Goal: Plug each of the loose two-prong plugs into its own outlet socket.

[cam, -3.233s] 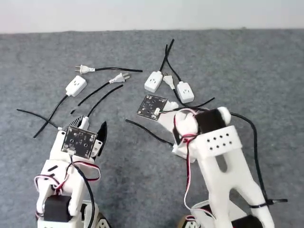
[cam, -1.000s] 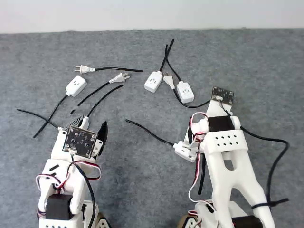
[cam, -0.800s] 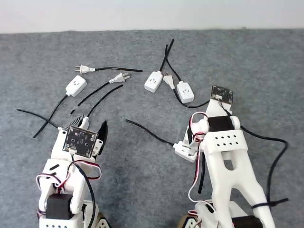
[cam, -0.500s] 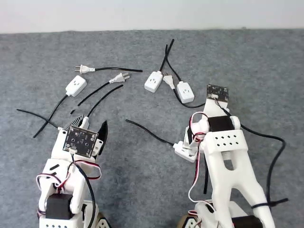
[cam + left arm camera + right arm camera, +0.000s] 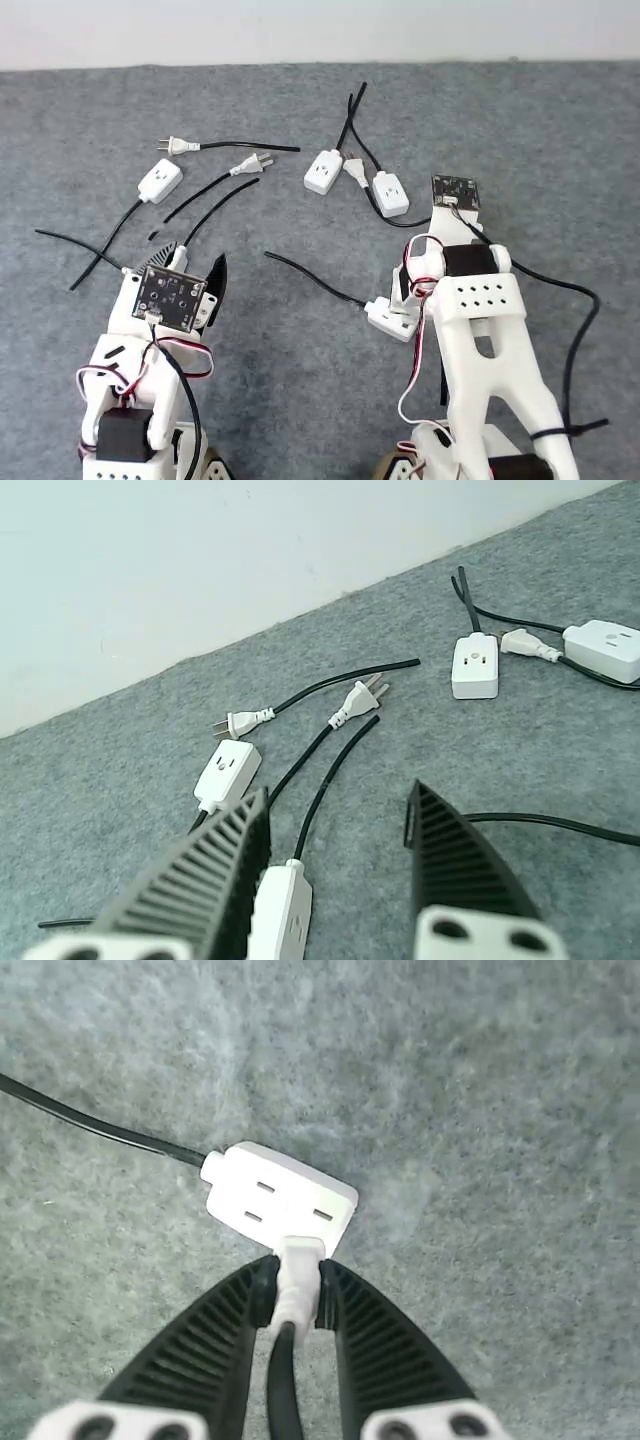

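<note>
Right gripper clamped on white two-prong plug, plug axis along the jaws, nose butting the near side of white block socket dead ahead; prong seating hidden.

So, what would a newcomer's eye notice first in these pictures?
The right gripper, shut on a white plug whose front meets a white socket on the grey carpet. Next, two loose plugs lying with their black cords beyond the open left gripper.
</note>
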Controlling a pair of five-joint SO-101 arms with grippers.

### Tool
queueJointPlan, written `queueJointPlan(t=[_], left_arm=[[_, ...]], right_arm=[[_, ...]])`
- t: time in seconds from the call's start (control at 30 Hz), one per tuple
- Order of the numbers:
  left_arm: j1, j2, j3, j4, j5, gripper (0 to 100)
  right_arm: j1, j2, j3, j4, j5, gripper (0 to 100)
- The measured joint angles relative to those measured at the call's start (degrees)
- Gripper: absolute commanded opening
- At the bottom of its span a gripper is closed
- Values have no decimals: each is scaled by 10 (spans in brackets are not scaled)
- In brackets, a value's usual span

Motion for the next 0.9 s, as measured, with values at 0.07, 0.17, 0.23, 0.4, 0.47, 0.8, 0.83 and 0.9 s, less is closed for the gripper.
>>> queueJointPlan(t=[0.07, 0.17, 0.23, 0.4, 0.47, 0.8, 0.83, 0.9], left_arm=[[0, 0, 0, 0, 0, 222], [0, 0, 0, 0, 0, 222], [0, 0, 0, 0, 0, 222], [0, 0, 0, 0, 0, 222], [0, 0, 0, 0, 0, 222], [0, 0, 0, 0, 0, 222], [0, 0, 0, 0, 0, 222], [0, 0, 0, 0, 0, 222]], right_arm=[[0, 0, 0, 0, 1, 8], [1, 1, 0, 0, 4, 8], [4, 17, 0, 0, 4, 8], [11, 70, 0, 11, 4, 8], [13, 76, 0, 11, 4, 8], [15, 76, -5, 0, 4, 8], [15, 76, -10, 1, 4, 8], [15, 76, -23, 2, 4, 8]])
